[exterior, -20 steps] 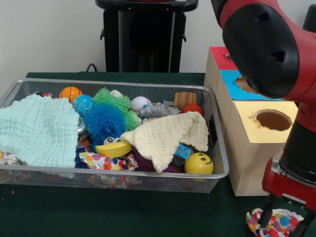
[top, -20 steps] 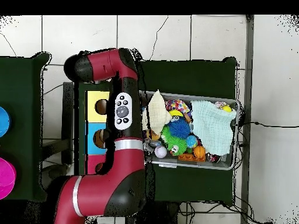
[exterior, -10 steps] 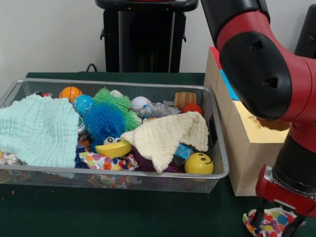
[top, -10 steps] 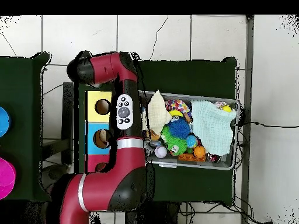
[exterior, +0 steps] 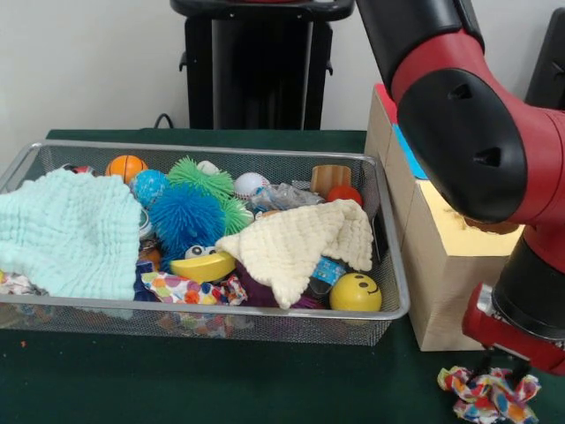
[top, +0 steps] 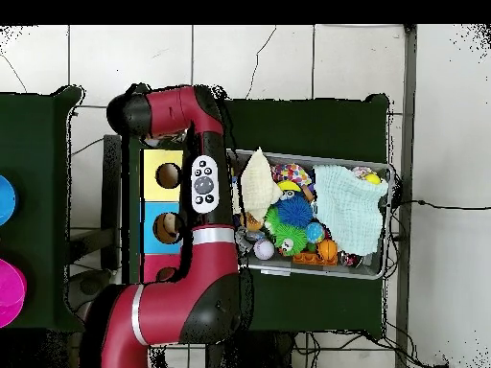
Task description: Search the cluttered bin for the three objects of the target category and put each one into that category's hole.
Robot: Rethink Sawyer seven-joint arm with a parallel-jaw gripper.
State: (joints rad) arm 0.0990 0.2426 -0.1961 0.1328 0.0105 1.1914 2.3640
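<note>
Dark green table (exterior: 221, 380) — mesh bin (exterior: 388, 265), wooden box (exterior: 441, 291), dotted fabric piece (exterior: 488, 393).

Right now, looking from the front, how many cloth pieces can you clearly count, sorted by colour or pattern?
Mint-green cloth: 1
Cream cloth: 1
Dotted fabric pieces: 2, one in the wire mesh bin, one on the table beside the wooden box
Total: 4
A patterned scrap under the mint-green cloth's left edge is too hidden to count.

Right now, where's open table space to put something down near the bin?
Bare green tabletop runs along the near side of the wire bin, up to the dotted fabric piece held in the gripper. The bin itself is packed: mint cloth, cream cloth, balls everywhere.
</note>
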